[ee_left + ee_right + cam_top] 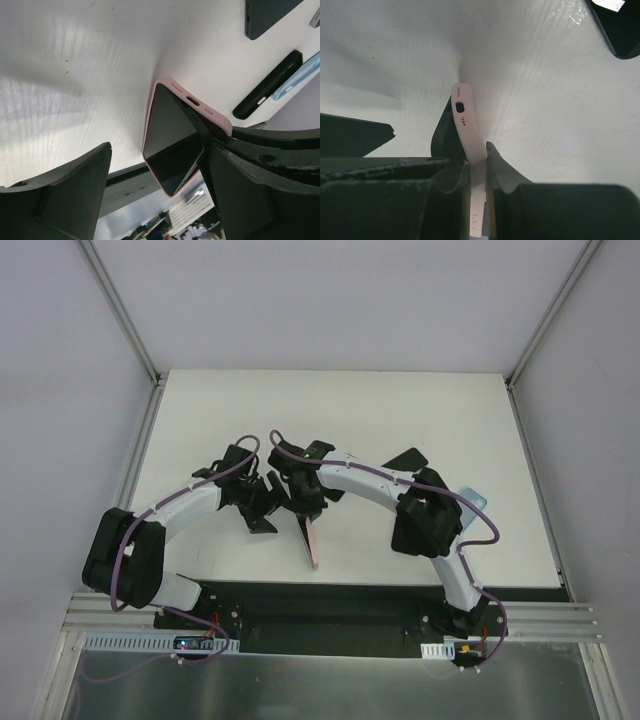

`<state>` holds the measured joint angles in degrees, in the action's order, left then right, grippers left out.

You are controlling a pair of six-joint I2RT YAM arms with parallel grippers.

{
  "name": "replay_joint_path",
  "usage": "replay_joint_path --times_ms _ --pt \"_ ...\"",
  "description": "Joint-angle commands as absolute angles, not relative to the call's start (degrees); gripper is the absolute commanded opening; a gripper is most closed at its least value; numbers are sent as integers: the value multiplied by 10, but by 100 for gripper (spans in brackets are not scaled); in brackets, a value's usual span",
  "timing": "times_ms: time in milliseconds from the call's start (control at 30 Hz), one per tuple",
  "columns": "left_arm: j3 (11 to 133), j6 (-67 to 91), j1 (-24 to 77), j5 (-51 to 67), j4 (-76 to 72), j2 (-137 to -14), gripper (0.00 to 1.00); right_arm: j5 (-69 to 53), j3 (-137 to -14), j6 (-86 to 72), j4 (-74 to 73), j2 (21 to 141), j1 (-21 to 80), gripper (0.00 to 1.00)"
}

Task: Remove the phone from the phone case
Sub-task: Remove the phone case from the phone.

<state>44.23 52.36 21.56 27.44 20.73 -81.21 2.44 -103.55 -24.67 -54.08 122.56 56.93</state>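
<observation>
A pink phone case (312,540) stands on its edge over the near middle of the table. My right gripper (305,498) is shut on it. In the right wrist view the case (469,131) is pinched between the two fingers and bends. The black phone (441,134) bulges out of the case on its left side. In the left wrist view the phone's dark screen (172,142) faces me, and one corner sits out of the pink rim (220,120). My left gripper (159,160) is open beside the phone, its right finger (265,200) close against the phone's edge.
Spare cases lie at the right: a black one (267,85), a dark one (267,17) and a light blue one (300,75). From above, the black one (405,458) and the blue one (478,498) sit behind the right arm. The table's front edge (330,585) is near.
</observation>
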Motion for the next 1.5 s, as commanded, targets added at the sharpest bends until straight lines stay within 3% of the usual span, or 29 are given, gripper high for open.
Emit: replay_joint_path --times_ms 0,300,667,1067,1467 --pt "405 579 203 310 207 -783 75 47 -1035 -245 -468 1186 578 1" --pt "394 620 201 302 200 -783 72 66 -1034 -250 -461 1186 587 1" --pt "381 559 219 256 218 -830 65 73 -1053 -243 -468 1196 594 1" --pt "376 489 232 182 289 -825 50 79 -1056 -247 -468 1193 594 2" --pt "339 481 259 158 308 -820 43 85 -1061 -254 -464 1181 596 1"
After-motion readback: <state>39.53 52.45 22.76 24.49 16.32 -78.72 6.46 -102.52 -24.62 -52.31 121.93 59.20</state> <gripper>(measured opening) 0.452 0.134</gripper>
